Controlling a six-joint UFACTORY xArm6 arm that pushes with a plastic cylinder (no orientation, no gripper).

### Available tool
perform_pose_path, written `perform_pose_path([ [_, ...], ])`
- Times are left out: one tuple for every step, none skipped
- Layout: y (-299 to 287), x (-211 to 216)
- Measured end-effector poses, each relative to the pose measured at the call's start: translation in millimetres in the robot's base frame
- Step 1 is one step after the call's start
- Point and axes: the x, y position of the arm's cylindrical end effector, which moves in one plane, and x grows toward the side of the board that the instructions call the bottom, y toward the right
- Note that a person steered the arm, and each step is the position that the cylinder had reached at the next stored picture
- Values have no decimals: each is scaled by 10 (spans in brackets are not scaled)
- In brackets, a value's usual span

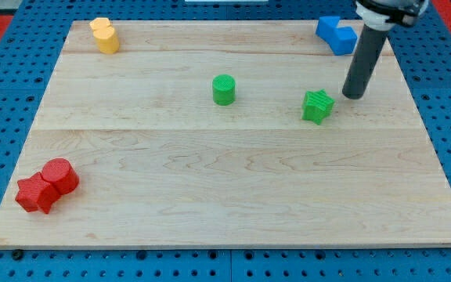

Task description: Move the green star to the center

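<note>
Just right of the green star (318, 106), my tip (352, 95) rests.

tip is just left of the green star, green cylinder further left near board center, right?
Not quite. The camera view shows my tip just to the right of the green star, slightly above it, not left. The rest holds: the green cylinder sits further to the view's left, near the board's center.

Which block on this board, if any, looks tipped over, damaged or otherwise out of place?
Nothing stands out. The green star, green cylinder, yellow blocks, blue blocks and red blocks all sit flat and intact. My tip stands just right of the star.
</note>
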Motion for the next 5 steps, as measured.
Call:
perform_pose_path([
  [-74, 112],
  [-291, 211],
  [-650, 241],
  [-833, 241],
  [-999, 241],
])
